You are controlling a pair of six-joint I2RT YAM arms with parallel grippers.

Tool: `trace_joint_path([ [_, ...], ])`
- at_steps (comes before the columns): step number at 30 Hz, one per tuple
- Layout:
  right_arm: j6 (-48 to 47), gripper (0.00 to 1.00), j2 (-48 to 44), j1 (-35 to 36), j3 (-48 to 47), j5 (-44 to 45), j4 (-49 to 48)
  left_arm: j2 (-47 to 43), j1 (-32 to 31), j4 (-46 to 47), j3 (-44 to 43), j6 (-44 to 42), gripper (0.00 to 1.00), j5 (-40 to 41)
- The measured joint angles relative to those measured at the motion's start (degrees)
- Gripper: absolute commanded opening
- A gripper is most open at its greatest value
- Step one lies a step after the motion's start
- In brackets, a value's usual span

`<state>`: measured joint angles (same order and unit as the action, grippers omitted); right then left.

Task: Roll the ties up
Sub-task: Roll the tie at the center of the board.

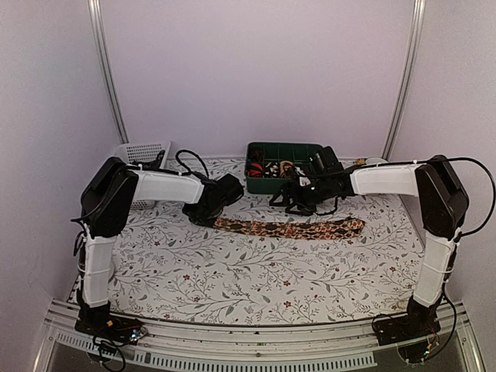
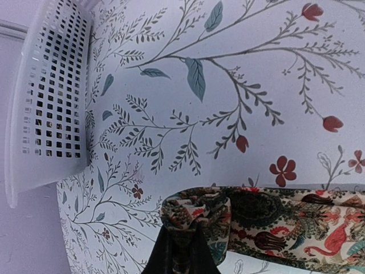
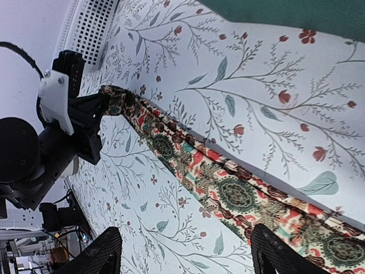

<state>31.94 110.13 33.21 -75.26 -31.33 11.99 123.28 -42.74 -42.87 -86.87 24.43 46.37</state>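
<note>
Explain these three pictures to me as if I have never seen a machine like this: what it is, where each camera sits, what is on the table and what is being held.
These are two robot arms bolted at the near edge of a table covered with a floral cloth. The wide picture comes from a fixed camera above and behind them; the other two come from small cameras on each wrist, looking past that arm's own fingers.

A long patterned tie lies stretched across the table. The left gripper is shut on its folded end, which shows bunched up between the dark fingers in the left wrist view. The right gripper hangs open above the tie further along, holding nothing.

At the back stand a green tray with small items in its compartments and a white mesh basket.
</note>
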Motion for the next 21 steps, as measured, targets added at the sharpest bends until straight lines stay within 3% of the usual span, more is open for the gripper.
trace_joint_path([
  [21,0.3,0.77,0.5,-1.4,4.2,-1.9,-2.2,9.0,-4.7,-6.2,-9.9,-0.2,0.0,8.9],
])
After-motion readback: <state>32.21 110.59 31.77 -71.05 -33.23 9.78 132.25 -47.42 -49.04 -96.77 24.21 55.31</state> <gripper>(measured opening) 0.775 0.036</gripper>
